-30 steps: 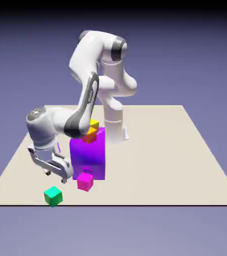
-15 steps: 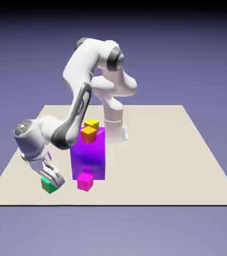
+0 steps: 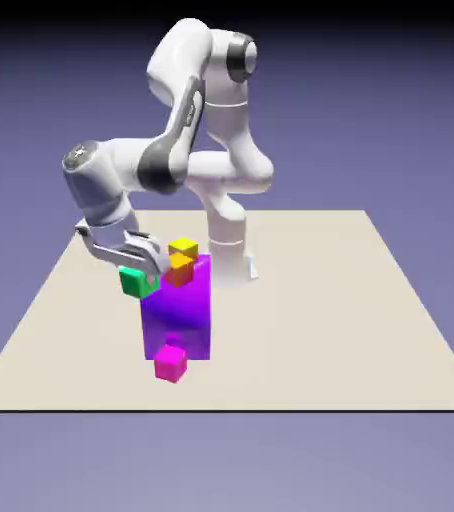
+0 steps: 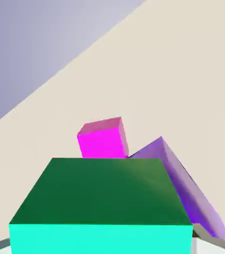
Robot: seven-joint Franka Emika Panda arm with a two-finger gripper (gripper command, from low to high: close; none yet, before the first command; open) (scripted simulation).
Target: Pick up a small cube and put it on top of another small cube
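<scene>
1 frontal view, 1 hand-mounted

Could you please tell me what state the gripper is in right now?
Gripper: closed on the small green cube, holding it up off the table.

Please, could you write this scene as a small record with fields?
held: green cube, raised off the table
jaws: closed on the green cube
magenta cube: on the table, in front of the purple block
orange cube: near top of purple block, exact support unclear
yellow cube: behind the orange one
</scene>
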